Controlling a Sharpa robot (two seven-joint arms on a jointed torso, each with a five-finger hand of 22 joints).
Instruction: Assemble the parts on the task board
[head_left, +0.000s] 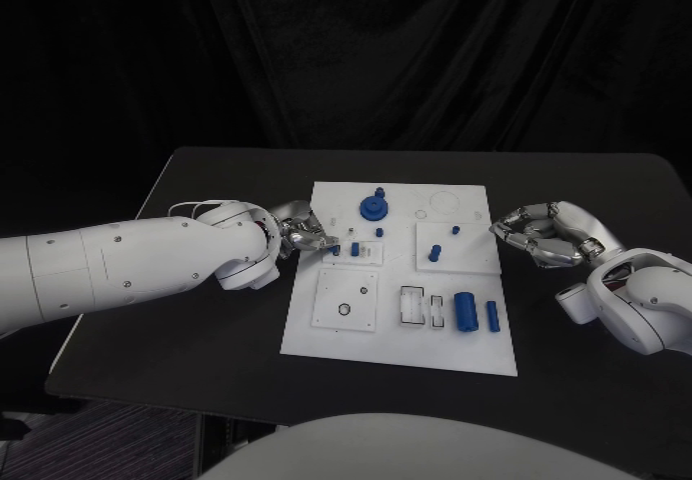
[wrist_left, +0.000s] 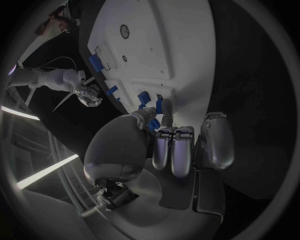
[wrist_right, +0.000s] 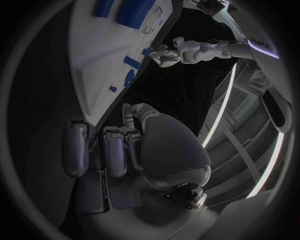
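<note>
The black table (head_left: 202, 340) carries the white task board (head_left: 440, 350) at its middle, lying flat; the board's long sides run from 12 to 6 o'clock, slightly skewed; dark bare tabletop surrounds it on all sides, widest toward 9 and 3 o'clock; the table's far edge runs straight at 12 o'clock against a black backdrop; its near corner at 7 o'clock is rounded, with patterned floor (head_left: 101, 440) below it.

The task board (head_left: 332, 335) lies mid-table (head_left: 173, 350), left hand (head_left: 303, 235) and right hand (head_left: 541, 233) flanking it.
</note>
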